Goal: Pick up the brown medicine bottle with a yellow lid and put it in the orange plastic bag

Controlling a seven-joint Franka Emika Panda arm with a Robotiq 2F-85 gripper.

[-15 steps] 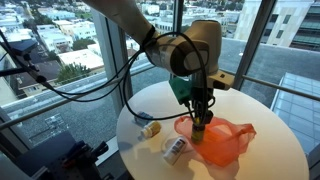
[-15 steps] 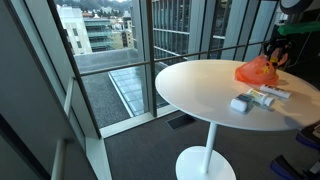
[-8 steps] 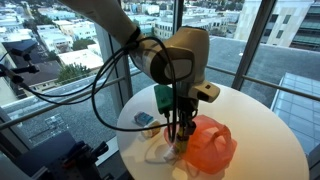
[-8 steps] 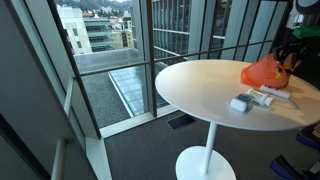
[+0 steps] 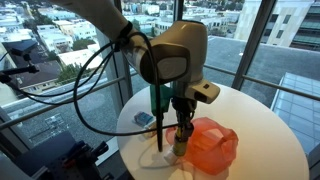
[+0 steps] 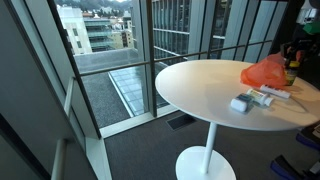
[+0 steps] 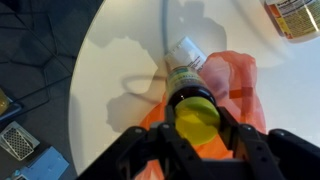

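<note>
In the wrist view my gripper (image 7: 196, 116) is shut on the brown medicine bottle (image 7: 190, 97). Its yellow lid faces the camera and a finger presses on each side. The orange plastic bag (image 7: 237, 84) lies crumpled on the white table right below and beyond the bottle. In an exterior view the gripper (image 5: 181, 133) holds the bottle (image 5: 181, 142) upright at the bag's (image 5: 212, 146) left edge, low over the table. In an exterior view the bag (image 6: 262, 72) lies near the table's far side, with the dark bottle (image 6: 291, 71) beside it.
A white bottle with dark print lies just beyond the held bottle. A labelled jar (image 7: 293, 15) and a white tube (image 7: 165, 22) lie farther off. A small blue item (image 5: 143, 119) sits near the round table's edge (image 5: 125, 135). White packs (image 6: 241, 102) lie on the table.
The arm has swung left with the bottle in its grip, from over the middle of the bag to its left edge. The bag's shape has shifted.
</note>
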